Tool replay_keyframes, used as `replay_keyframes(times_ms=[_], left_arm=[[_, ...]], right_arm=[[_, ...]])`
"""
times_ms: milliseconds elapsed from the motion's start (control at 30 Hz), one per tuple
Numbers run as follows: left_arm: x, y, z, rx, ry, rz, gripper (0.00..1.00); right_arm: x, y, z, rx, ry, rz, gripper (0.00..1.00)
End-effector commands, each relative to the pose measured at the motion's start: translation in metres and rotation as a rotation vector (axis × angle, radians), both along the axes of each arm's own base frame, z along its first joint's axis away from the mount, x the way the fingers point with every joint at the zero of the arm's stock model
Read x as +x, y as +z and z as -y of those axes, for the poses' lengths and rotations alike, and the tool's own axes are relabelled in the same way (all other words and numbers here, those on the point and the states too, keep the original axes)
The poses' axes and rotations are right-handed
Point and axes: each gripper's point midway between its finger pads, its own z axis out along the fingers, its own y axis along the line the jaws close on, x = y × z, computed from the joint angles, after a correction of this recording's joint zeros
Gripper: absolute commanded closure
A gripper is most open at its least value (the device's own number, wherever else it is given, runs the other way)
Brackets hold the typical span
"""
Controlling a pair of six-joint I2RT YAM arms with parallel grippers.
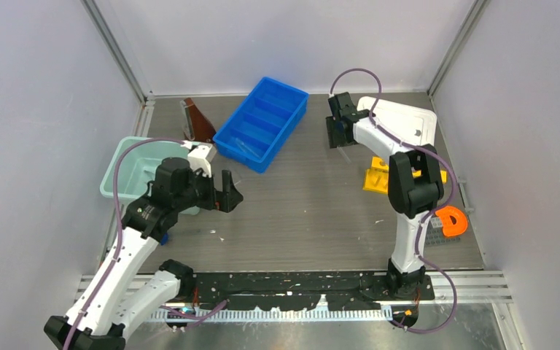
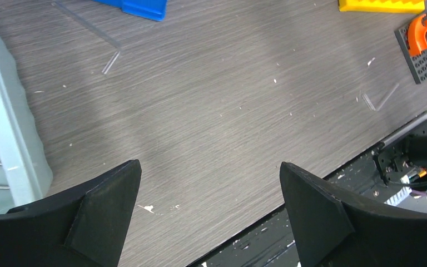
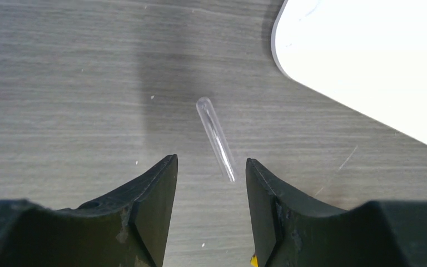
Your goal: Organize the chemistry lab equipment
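A clear glass tube (image 3: pixel 216 136) lies on the table, its near end just ahead of the gap between my right gripper's (image 3: pixel 211 161) open fingers. In the top view this gripper (image 1: pixel 337 138) points down at the back of the table, right of the middle, beyond the yellow holed rack (image 1: pixel 379 179). My left gripper (image 2: pixel 208 167) is open and empty above bare table, and in the top view (image 1: pixel 227 193) it is beside the teal bin (image 1: pixel 127 182). Thin glass rods (image 2: pixel 110 62) lie near the blue tray (image 2: pixel 139 6), and another rod (image 2: pixel 386 97) lies at the right.
The blue divided tray (image 1: pixel 262 122) stands at the back middle with a brown object (image 1: pixel 198 120) to its left. An orange piece (image 1: pixel 452 221) sits on a dark baseplate at the right edge. A white smooth surface (image 3: pixel 367 61) fills the upper right of the right wrist view.
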Motion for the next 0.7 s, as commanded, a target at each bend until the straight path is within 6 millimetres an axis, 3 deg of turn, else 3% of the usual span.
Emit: replay_keyframes(times_ms=[0,67,167,500,667], left_arm=[[-0.004,0.011,0.011,-0.02,-0.049,0.045,0.0],[-0.007,0.012,0.013,-0.014,-0.069,0.055,0.0],[-0.008,0.015,0.011,0.003,-0.068,0.071,0.0],[-0.011,0.016,0.01,0.006,-0.071,0.081,0.0],[-0.01,0.015,0.008,0.013,-0.066,0.086,0.0]], right_arm=[[0.016,0.008,0.004,0.005,0.012,-0.029,0.47],[0.02,-0.006,0.006,0.004,0.012,-0.064,0.49],[0.026,-0.011,0.006,0.012,0.023,-0.084,0.51],[0.028,-0.037,0.009,0.011,0.035,-0.159,0.51],[0.026,-0.051,0.008,0.009,0.047,-0.191,0.56]])
